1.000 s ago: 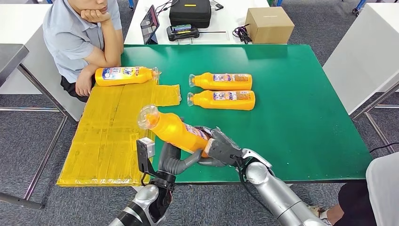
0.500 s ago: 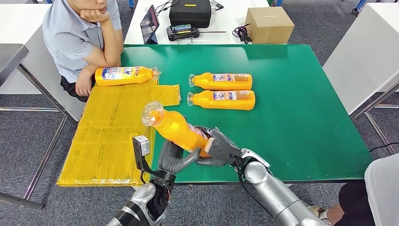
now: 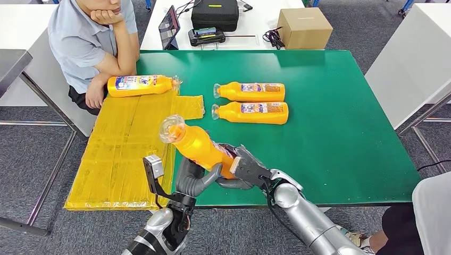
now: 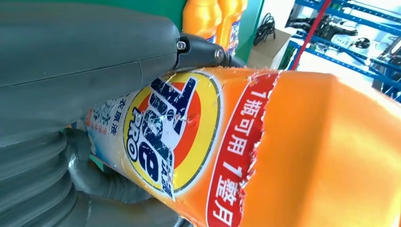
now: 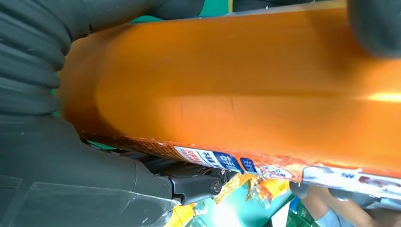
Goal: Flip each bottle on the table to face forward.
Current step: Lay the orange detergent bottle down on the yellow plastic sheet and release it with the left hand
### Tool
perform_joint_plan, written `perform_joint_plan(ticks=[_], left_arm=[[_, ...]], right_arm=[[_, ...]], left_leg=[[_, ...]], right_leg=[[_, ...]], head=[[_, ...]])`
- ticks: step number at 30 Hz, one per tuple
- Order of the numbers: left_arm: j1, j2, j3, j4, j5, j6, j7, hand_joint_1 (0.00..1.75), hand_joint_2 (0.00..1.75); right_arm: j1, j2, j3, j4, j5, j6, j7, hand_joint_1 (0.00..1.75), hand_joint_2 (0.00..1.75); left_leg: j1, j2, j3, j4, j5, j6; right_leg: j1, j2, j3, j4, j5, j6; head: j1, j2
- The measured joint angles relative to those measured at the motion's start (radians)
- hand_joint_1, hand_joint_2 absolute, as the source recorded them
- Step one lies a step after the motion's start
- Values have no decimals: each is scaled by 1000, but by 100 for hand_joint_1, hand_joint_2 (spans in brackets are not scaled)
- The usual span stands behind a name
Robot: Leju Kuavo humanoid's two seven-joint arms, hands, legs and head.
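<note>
A bottle (image 3: 199,147) is held off the green table (image 3: 340,133) near its near edge, tilted with the clear cap end up and to the far left and the base down toward the robot. It is gripped by both hands at once: the left hand (image 3: 195,179) is wrapped under the lower body from the left, and the right hand (image 3: 245,169) is closed around the base from the right. In the left wrist view the printed label (image 4: 175,142) is seen against the grey thumb, its edge torn; in the right wrist view plain orange plastic is shown above a strip of label. Two more bottles (image 3: 250,91) (image 3: 251,112) lie side by side on the table farther off, caps to the left, labels up. A fourth bottle (image 3: 141,85) lies at the far end of the yellow mat (image 3: 122,154), just beside the arm of a seated person (image 3: 93,42). The held bottle is judged to be mid-turn, passed between the hands. The main risk is a slip: the plastic looks smooth, and if one hand is loosened before the other has a firm hold, the bottle could drop onto the table edge and roll off. The torn label could also peel under the thumb. Too wide a swing could carry the cap toward the two lying bottles and knock them askew.
</note>
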Motion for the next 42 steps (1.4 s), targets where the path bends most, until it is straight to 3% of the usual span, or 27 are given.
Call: perform_joint_plan(ticks=[6, 9, 12, 14, 16, 18, 22, 40, 42], left_arm=[[0, 0, -1, -2, -31, 47, -20, 175, 175], [0, 0, -3, -2, -44, 72, -28, 175, 175], [0, -1, -5, -2, -53, 86, -36, 175, 175], [0, -1, -5, -2, -58, 93, -42, 175, 175], [1, -1, -5, -2, -62, 98, -46, 175, 175], [1, -1, -5, -4, -65, 104, -48, 175, 175], [4, -1, -4, -11, -66, 114, -49, 175, 175], [20, 7, 12, -70, -22, 111, -23, 175, 175], [21, 7, 13, -71, -23, 111, -23, 175, 175]], right_arm=[[0, 7, 1, 9, 1, -1, -1, 175, 175], [-1, 9, 2, 12, 1, -1, 0, 161, 175], [-2, 12, 4, 15, 1, -3, 1, 105, 175], [-3, 14, 5, 17, 1, -7, 3, 41, 175], [-3, 16, 7, 19, 2, -10, 6, 3, 175], [-3, 17, 8, 22, 1, -11, 11, 0, 175], [-3, 21, 10, 29, 3, -14, 21, 0, 0], [19, 40, 27, 56, 32, -71, 34, 0, 0], [22, 41, 27, 56, 33, -74, 34, 0, 87]], left_leg=[[0, 0, 0, 0, 0, 0], [0, 0, 0, 0, 0, 0], [0, 0, 0, 0, 0, 0], [0, 0, 0, 0, 0, 0], [0, 0, 0, 0, 0, 0], [0, 0, 0, 0, 0, 0], [0, 0, 0, 0, 0, 0], [0, 0, -1, 0, 0, 0], [0, 0, -1, 0, 0, 0]], right_leg=[[0, 0, 0, 0, 0, 0], [0, 0, 0, 0, 0, 0], [0, 0, 0, 0, 0, 0], [0, 0, 0, 0, 0, 0], [0, 0, 0, 0, 0, 0], [0, 0, 0, 0, 0, 0], [0, 0, 0, 0, 0, 0], [0, 0, -1, 0, 0, 0], [0, 0, -1, 0, 0, 0]], head=[[0, 0], [0, 0], [0, 0], [0, 0], [0, 0], [0, 0], [0, 0], [0, 0], [0, 0]])
